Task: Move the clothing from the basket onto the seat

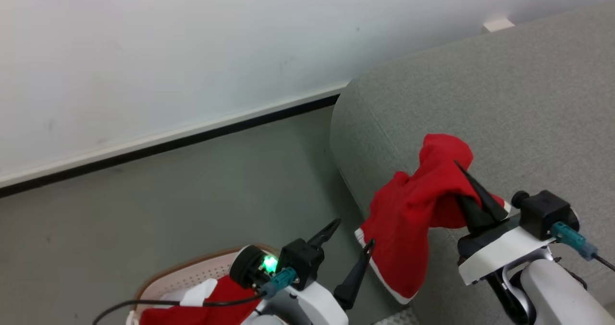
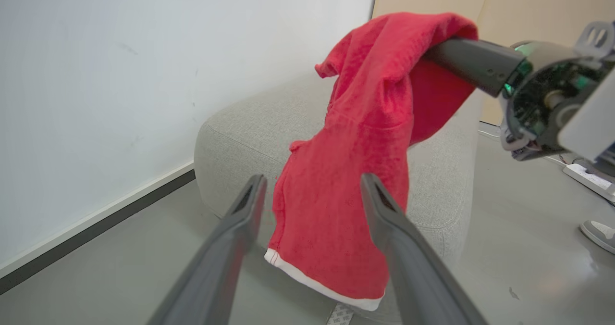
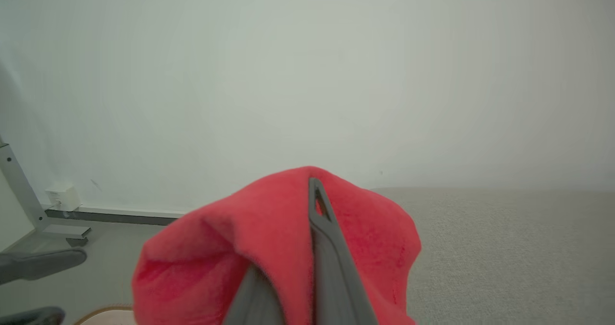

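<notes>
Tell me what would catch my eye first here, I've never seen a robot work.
A bright red garment dangles from the right gripper, whose dark fingers are shut on it, at the grey sofa's rounded edge, its white hem hanging low. Just left of it the left gripper stands wide open, and at the bottom left a white basket holds more red clothing.

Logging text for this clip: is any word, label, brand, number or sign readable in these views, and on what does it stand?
None. No readable print on the red garment, the grey sofa, the basket, the left claw or the right claw.
</notes>
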`<state>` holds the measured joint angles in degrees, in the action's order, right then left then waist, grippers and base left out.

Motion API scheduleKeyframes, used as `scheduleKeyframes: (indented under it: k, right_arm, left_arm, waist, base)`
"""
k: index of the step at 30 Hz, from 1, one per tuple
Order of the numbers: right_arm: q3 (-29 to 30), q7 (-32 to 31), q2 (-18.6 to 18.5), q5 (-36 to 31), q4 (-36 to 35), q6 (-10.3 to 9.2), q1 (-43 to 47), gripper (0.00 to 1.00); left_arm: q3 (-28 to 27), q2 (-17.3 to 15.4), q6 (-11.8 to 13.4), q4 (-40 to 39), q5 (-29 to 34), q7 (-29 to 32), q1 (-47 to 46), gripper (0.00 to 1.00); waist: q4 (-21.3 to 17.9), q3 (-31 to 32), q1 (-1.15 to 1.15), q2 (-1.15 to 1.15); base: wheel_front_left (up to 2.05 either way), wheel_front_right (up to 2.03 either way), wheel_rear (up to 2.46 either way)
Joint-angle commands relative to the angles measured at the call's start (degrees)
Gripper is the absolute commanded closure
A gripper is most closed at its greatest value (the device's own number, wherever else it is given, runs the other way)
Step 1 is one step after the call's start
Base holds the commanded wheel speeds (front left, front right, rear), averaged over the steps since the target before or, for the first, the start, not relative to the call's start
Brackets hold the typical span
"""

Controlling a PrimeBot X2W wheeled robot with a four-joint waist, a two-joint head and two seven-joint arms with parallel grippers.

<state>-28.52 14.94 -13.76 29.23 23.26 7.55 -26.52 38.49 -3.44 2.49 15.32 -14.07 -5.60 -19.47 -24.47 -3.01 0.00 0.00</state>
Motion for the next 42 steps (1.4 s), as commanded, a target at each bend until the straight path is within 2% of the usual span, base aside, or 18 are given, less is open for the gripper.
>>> scheduleKeyframes:
  k: [1,8,14,18,21,25,28,29,30,31,35,38,42]
  right_arm:
    - [1.5,0.1,-0.5,0.5,-0.6,-0.12,0.1,1.0]
    - [11.0,0.1,-1.3,1.5,0.5,-0.12,-7.9,1.0]
    - [21.3,-0.8,-6.5,-1.3,6.7,-0.12,-21.9,1.0]
    - [27.6,-2.5,-11.6,-4.4,12.7,-0.13,-32.3,1.0]
    - [33.3,-2.7,-13.4,-6.1,19.2,-0.13,-39.4,1.0]
    - [40.8,-1.1,-14.7,-10.6,28.7,-0.13,-44.6,1.0]
    - [46.7,-0.1,-13.7,-14.6,35.5,-0.13,-45.0,1.0]
    - [48.2,0.1,-12.9,-16.3,37.5,-0.12,-44.0,0.85]
    - [49.0,0.2,-11.9,-17.9,39.2,-0.12,-42.7,0.47]
    - [49.8,0.2,-10.8,-19.2,40.6,-0.12,-41.8,0.0]
    - [50.0,0.1,-7.2,-21.9,41.0,-0.12,-38.5,0.0]
    - [49.2,0.2,-4.3,-21.9,37.6,-0.13,-34.5,0.0]
    - [46.6,0.2,-2.7,-21.4,31.5,-0.13,-27.6,0.0]
  left_arm:
    - [0.2,-0.7,-0.2,-0.4,1.4,0.3,-1.5,0.0]
    - [1.9,-1.7,-1.9,-2.6,4.5,3.5,-9.0,0.0]
    - [3.6,-1.3,-3.9,-4.3,7.1,5.8,-17.3,0.0]
    - [4.1,-1.0,-3.8,-5.5,9.3,6.7,-22.2,0.0]
    - [4.3,-1.1,-3.6,-6.4,10.3,7.4,-24.7,0.0]
    - [4.2,-1.5,-3.1,-7.9,11.5,8.0,-26.9,0.0]
    - [4.2,-2.0,-3.0,-8.2,11.9,7.9,-27.5,0.0]
    - [4.1,-2.2,-3.0,-8.2,12.0,7.7,-27.7,0.0]
    - [3.9,-2.3,-2.8,-8.1,11.9,7.6,-27.7,0.0]
    - [3.8,-2.5,-2.7,-7.9,11.7,7.4,-27.7,0.0]
    - [3.1,-3.7,-2.3,-7.2,10.4,6.7,-26.1,0.0]
    - [2.3,-4.5,-1.8,-6.9,9.5,5.9,-24.7,0.0]
    - [1.2,-5.8,-0.8,-5.8,7.3,4.3,-21.1,0.0]
  waist:
    - [-0.5,-3.3,0.0,0.0]
    - [1.9,-14.8,0.0,0.0]
    - [6.6,-25.9,0.0,0.0]
    - [8.8,-32.7,0.0,0.0]
    - [10.0,-37.3,0.0,0.0]
    - [10.7,-41.8,0.0,0.0]
    - [10.8,-43.6,0.0,0.0]
    - [10.7,-43.8,0.0,0.0]
    - [10.6,-43.8,0.0,0.0]
    - [10.4,-43.7,0.0,0.0]
    - [8.7,-40.9,0.0,0.0]
    - [7.7,-37.6,0.0,0.0]
    - [7.1,-31.1,0.0,0.0]
  base:
    - [0.0,0.0,0.0]
    - [0.0,0.0,0.0]
    - [0.0,0.0,0.0]
    - [0.0,0.0,0.0]
    - [0.0,0.0,0.0]
    - [0.0,0.0,0.0]
    - [0.0,0.0,0.0]
    - [0.0,0.0,0.0]
    - [0.0,0.0,0.0]
    - [0.0,0.0,0.0]
    - [0.0,0.0,0.0]
    - [0.0,0.0,0.0]
    - [0.0,0.0,0.0]
